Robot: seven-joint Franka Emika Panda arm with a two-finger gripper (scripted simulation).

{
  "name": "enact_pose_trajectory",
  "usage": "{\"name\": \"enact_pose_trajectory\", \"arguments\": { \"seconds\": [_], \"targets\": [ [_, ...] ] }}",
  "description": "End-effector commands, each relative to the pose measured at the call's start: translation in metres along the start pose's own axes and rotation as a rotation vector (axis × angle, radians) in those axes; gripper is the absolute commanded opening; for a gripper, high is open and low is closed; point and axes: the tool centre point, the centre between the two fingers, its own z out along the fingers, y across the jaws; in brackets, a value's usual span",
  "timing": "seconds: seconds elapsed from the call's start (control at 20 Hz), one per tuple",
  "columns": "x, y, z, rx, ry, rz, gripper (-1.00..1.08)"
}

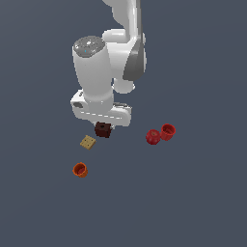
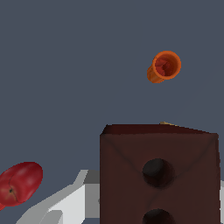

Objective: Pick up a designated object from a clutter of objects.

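The designated object, a dark brown boxy block (image 1: 102, 130), sits directly under the white hand of my gripper (image 1: 102, 124). In the wrist view the block (image 2: 157, 175) fills the lower right, with two round holes in its face. A pale grey finger (image 2: 72, 197) presses against its side, and the jaws look shut on it. The other finger is hidden by the block. Around it lies the clutter of objects: a tan square cracker (image 1: 88, 142), an orange cup (image 1: 80, 170), a red apple (image 1: 152, 137) and a red cup (image 1: 168, 131).
The orange cup (image 2: 163, 67) stands upright, and the red apple (image 2: 19, 183) also shows in the wrist view. A tan sliver of the cracker (image 2: 164, 124) peeks over the block. The arm's white links (image 1: 108, 62) rise above the hand.
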Motion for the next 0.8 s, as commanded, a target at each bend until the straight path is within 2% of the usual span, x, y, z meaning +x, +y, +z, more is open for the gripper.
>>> {"name": "enact_pose_trajectory", "arguments": {
  "seconds": [0.0, 0.4, 0.75],
  "targets": [
    [-0.003, -0.006, -0.029, -0.001, 0.001, 0.000, -1.00],
    [-0.009, -0.024, -0.101, -0.001, 0.000, 0.000, -1.00],
    [-0.010, -0.034, -0.138, 0.000, -0.001, -0.001, -1.00]
  ]
}}
